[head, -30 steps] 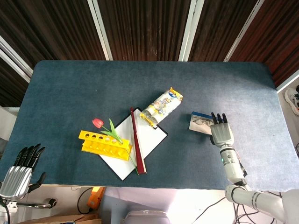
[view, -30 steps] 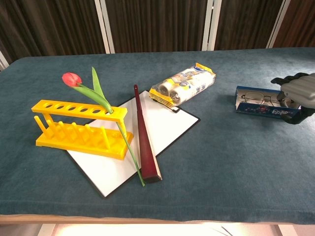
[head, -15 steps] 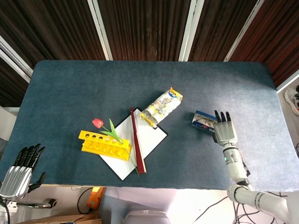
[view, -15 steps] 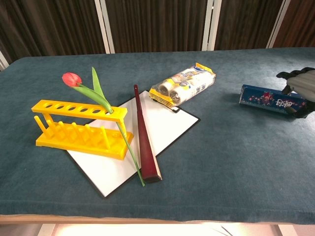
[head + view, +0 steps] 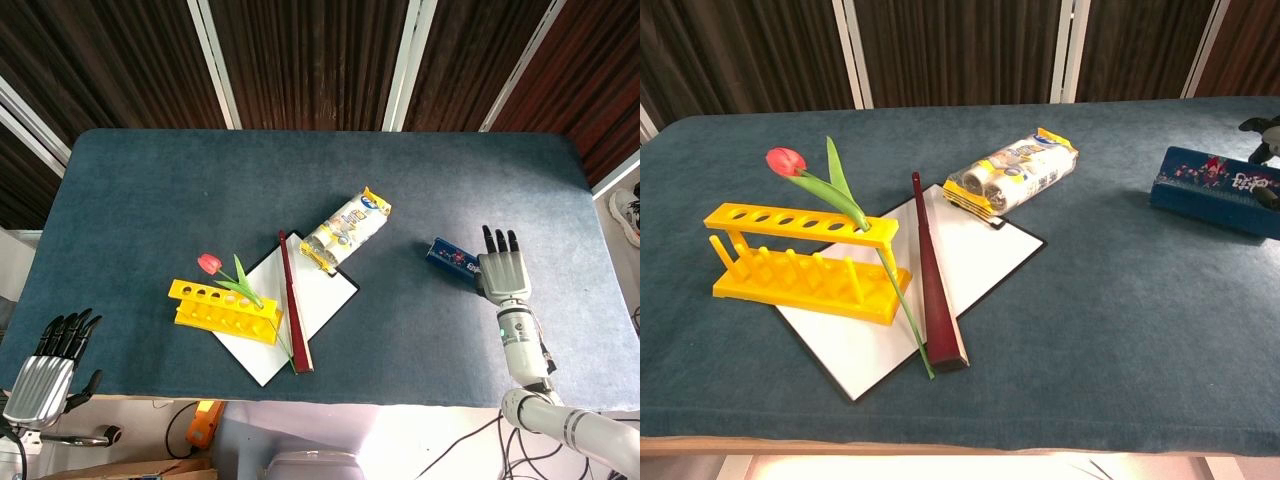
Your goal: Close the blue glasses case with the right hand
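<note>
Head view shows your left hand [image 5: 42, 372] nearest, off the near-left corner of the table [image 5: 150, 190], fingers held loosely together and holding nothing. Your right hand [image 5: 503, 277] is over the right part of the table, fingers straight and close together, pointing away from you. The blue glasses case [image 5: 455, 262] sits closed just to the left of that hand, its right end against or under the hand's side; you cannot tell from here whether the fingers grip it. In the chest view the case [image 5: 1215, 188] has its lid down, and dark fingers [image 5: 1262, 126] show at the frame's right edge behind it, with the thumb in front of it. Well to the left of your right hand lie the clipboard [image 5: 290, 318], the red folded fan [image 5: 293, 298], the yellow rack [image 5: 226, 312] with the tulip [image 5: 209, 264], and the snack packet [image 5: 346, 229].
</note>
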{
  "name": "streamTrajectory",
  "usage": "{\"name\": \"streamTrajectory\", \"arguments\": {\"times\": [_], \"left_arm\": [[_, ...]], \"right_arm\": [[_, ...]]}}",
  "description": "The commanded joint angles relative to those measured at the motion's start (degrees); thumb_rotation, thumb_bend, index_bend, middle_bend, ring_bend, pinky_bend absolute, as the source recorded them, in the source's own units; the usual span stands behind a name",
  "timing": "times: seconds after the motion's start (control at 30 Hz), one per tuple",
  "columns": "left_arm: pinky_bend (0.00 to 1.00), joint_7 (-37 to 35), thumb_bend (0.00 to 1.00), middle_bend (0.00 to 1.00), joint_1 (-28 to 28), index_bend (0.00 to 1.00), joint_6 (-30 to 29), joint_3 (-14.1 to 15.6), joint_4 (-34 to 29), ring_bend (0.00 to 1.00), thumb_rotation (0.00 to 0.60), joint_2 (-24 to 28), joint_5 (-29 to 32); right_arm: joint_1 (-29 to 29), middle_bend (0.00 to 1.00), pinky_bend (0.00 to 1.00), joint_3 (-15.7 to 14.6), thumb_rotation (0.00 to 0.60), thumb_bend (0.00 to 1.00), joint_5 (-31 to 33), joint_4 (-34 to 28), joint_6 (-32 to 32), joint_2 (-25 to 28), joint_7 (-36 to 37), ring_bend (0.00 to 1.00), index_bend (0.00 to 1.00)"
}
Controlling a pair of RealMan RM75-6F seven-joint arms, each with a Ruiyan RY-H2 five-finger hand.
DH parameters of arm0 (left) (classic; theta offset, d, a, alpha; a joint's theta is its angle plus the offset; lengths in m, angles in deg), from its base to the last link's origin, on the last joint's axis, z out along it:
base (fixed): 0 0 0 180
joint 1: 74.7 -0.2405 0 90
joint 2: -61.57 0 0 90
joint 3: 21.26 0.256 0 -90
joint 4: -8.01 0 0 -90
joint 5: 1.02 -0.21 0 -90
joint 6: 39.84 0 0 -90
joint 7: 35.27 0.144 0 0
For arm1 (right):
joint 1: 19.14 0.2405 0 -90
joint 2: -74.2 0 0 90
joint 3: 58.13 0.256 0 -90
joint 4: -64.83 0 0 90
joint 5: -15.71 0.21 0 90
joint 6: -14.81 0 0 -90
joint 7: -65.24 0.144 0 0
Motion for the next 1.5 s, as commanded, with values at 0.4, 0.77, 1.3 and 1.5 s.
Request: {"name": "streamTrajectory", "arguments": {"times": [0.4,0.77,1.3,1.5], "left_arm": [[0.04,0.43,0.37,0.00,0.34,0.00,0.83,-0.16,-0.11,0.00,0.600,-0.12,0.72],[0.04,0.65,0.37,0.00,0.52,0.00,1.17,-0.23,-0.21,0.00,0.600,-0.19,1.01],[0.04,0.93,0.37,0.00,0.69,0.00,1.61,-0.22,-0.27,0.00,0.600,-0.29,1.37],[0.04,0.86,0.37,0.00,0.71,0.00,1.57,-0.17,-0.30,0.00,0.600,-0.27,1.28]], "right_arm": [[1.13,0.09,0.15,1.34,0.600,0.66,2.84,7.14,4.15,-2.04,1.61,0.00,0.70],[1.62,0.09,0.15,1.94,0.600,0.66,5.00,10.93,6.21,-2.74,1.17,0.00,0.65],[3.51,0.04,0.11,4.35,0.600,0.54,11.66,17.96,8.42,-3.78,-1.98,0.00,0.37],[2.10,0.00,0.09,3.96,0.600,0.31,9.62,12.87,8.36,0.15,0.33,0.00,0.29]]}}
